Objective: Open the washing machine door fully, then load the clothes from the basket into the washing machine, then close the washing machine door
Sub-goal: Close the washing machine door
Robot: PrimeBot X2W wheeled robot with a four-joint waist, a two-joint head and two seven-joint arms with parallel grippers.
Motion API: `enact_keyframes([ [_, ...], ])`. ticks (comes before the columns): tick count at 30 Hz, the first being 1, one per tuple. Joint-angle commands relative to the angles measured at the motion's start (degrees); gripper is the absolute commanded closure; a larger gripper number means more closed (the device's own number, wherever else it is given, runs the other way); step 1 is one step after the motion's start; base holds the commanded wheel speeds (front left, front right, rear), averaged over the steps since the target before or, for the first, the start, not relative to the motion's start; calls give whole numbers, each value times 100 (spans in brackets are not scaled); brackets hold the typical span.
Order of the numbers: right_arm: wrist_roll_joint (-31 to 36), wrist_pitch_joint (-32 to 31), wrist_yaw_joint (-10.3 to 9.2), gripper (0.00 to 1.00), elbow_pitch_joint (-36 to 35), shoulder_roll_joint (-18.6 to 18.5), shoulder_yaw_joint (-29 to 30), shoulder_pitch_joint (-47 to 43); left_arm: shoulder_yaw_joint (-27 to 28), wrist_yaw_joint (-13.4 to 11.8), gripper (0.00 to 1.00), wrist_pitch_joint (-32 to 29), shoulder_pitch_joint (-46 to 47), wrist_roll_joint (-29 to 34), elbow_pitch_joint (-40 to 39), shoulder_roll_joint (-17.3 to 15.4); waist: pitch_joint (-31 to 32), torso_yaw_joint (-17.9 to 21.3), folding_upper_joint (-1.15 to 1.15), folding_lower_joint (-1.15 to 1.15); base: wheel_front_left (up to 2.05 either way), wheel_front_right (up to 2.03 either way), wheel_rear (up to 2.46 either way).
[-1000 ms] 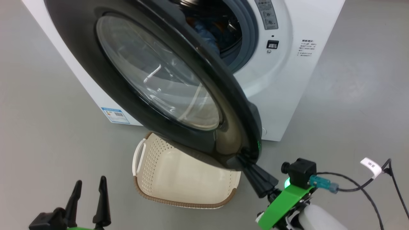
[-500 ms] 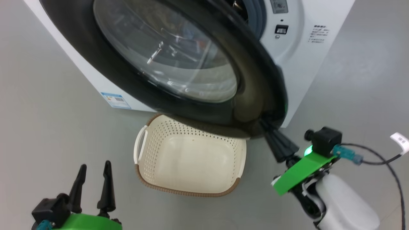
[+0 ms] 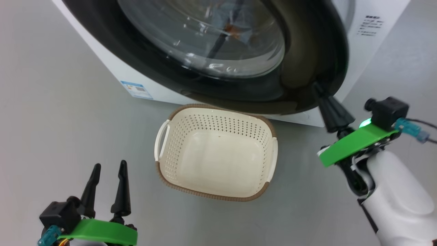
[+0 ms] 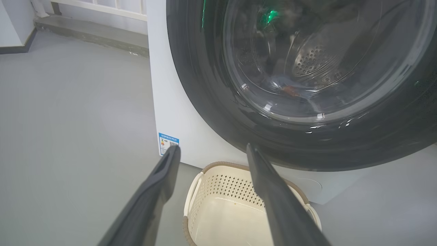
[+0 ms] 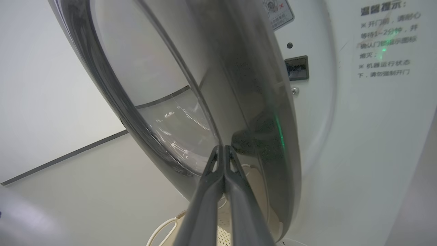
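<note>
Washing machine door: ajar, free edge of rim touched by tips of right end effector, clenched, empty; washing machine lies beyond. Left end effector: released, well apart.

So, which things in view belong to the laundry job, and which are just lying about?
Job: washing machine door, ajar; washing machine; basket, empty; clothes, glimpsed through the glass; right claw, shut, at the door's edge; left claw, open.
Lying about: blue label; printed notice; grey floor.
</note>
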State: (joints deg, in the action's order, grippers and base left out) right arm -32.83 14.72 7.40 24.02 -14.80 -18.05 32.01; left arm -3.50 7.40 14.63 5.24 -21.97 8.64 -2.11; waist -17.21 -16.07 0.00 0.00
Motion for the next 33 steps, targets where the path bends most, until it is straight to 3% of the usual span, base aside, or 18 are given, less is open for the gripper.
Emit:
enact_keyframes([
  [1, 18, 28, 9, 100, -96, -18, 68, 180, 150, 9, 0, 37, 168, -48, -159, -77, -94, -102, 0, 0, 0, 0, 0],
  [19, 374, 28, 9, 100, 110, 39, 877, 863, 55, 9, 0, 37, 402, -210, -251, -77, -468, -272, 0, 0, 0, 0, 0],
  [30, 481, 28, 9, 100, 81, 162, 758, 855, 122, 9, 0, 37, 482, -183, -151, -77, -434, -213, 0, 0, 0, 0, 0],
  [31, 481, 28, 9, 88, 65, 180, 726, 799, 142, 9, 0, 37, 475, -174, -129, -77, -398, -193, 0, 0, 0, 0, 0],
  [33, 470, 28, 9, 52, 28, 209, 653, 664, 186, 9, 0, 37, 451, -155, -86, -77, -324, -148, 0, 0, 0, 0, 0],
])
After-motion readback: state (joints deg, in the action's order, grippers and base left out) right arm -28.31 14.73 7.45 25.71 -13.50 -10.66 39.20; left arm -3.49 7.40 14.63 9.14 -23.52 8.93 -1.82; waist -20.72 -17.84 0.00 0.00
